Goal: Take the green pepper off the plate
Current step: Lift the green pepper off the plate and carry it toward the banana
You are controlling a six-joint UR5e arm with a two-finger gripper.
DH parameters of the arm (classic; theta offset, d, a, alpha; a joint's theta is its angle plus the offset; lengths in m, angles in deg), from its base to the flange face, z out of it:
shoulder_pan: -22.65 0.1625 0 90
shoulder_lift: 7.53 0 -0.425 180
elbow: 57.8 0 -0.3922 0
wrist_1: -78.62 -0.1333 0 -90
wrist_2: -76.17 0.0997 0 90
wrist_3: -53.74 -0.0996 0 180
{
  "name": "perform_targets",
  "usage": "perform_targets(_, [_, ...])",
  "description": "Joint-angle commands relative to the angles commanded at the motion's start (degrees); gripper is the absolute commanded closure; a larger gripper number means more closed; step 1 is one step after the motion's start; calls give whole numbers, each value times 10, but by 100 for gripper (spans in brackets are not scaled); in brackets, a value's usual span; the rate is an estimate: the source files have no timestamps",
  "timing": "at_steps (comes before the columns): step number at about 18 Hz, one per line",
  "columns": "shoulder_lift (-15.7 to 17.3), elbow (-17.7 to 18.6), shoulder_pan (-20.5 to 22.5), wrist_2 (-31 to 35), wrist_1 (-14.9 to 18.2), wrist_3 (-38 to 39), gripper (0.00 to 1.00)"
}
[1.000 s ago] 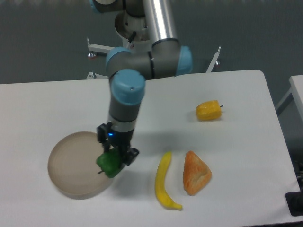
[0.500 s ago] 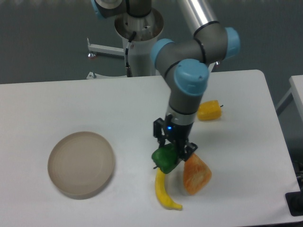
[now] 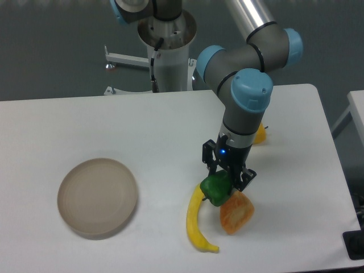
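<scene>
My gripper [image 3: 226,180] is shut on the green pepper [image 3: 215,190] and holds it over the table, between the banana and the orange wedge, far right of the plate. The pepper is glossy bright green and hangs below the fingers. The plate [image 3: 98,197] is a round beige-grey dish at the front left and has nothing on it.
A yellow banana [image 3: 197,219] lies just below and left of the pepper. An orange wedge-shaped fruit piece [image 3: 236,213] lies just below and right of it. A yellow-orange pepper [image 3: 260,135] sits behind my arm, mostly hidden. The table's right edge is near.
My gripper carried the green pepper off the plate and to the right, ending above the banana and orange wedge. The plate is left bare.
</scene>
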State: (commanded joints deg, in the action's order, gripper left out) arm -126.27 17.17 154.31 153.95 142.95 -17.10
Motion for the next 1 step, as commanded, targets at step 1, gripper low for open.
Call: perform_targets(1, [0, 0, 0, -1, -1, 0, 57])
